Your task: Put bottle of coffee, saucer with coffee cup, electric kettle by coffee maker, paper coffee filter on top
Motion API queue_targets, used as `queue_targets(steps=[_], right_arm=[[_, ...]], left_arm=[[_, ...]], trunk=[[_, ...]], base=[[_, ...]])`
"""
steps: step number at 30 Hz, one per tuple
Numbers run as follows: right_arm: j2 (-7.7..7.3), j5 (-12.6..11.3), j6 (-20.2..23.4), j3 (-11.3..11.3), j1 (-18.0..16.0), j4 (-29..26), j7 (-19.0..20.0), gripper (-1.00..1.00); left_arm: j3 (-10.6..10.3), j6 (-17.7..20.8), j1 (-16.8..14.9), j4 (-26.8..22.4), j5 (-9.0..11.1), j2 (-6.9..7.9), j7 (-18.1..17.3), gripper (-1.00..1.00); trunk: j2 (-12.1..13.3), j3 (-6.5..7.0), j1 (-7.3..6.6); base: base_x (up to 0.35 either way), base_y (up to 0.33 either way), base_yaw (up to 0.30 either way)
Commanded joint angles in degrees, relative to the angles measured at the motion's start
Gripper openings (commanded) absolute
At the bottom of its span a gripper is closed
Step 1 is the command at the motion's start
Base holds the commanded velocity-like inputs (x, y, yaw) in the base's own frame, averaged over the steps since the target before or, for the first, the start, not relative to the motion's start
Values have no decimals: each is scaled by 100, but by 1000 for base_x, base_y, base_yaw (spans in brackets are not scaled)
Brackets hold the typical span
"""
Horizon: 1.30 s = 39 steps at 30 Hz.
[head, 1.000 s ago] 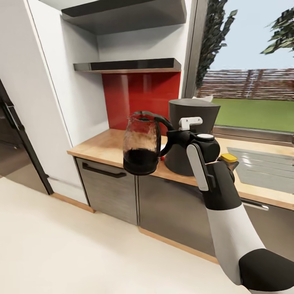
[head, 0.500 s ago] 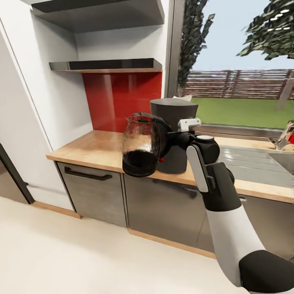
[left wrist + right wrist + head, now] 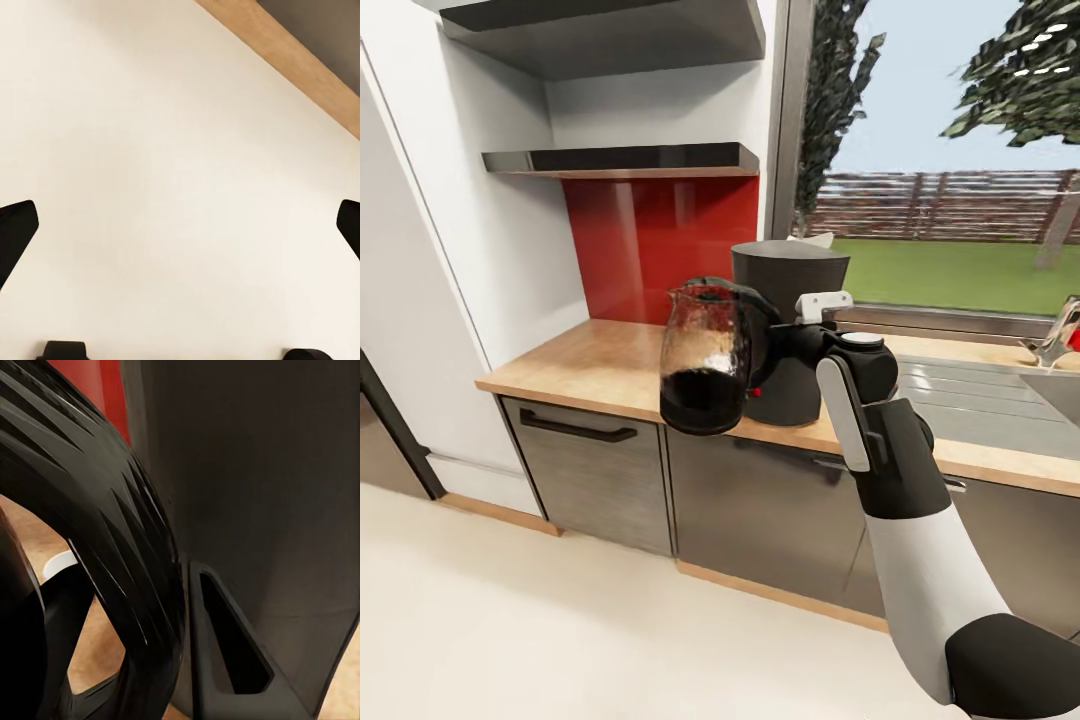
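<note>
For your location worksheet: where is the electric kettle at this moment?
In the head view, the electric kettle hangs mid-frame, held by its handle in the right gripper, in front of the countertop, left of the coffee maker.

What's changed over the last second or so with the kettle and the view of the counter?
Mostly the camera turned: the counter, shelf and coffee maker slid left in the head view, and more of the window and sink side came in. The last half second barely shifted. The right claw still grips the kettle by its handle, held up in front of the coffee maker, not yet set down. The left claw is open over the floor.
</note>
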Motion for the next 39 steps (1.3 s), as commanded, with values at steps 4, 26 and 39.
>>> queue_targets(steps=[4,26,39], right_arm=[[1,-52,18,4,-6,-4,-60,-100],[1,-52,18,4,4,-1,-55,-100],[1,-52,18,4,45,2,-56,-100]], left_arm=[[10,-26,-4,8,-8,6,-19,100],[10,-25,-4,8,-8,10,-19,100],[10,-24,-4,8,-8,10,-19,100]], trunk=[[-4,-6,0],[-4,-6,0],[-4,-6,0]], base=[[0,42,0],[0,73,0],[38,72,-43]])
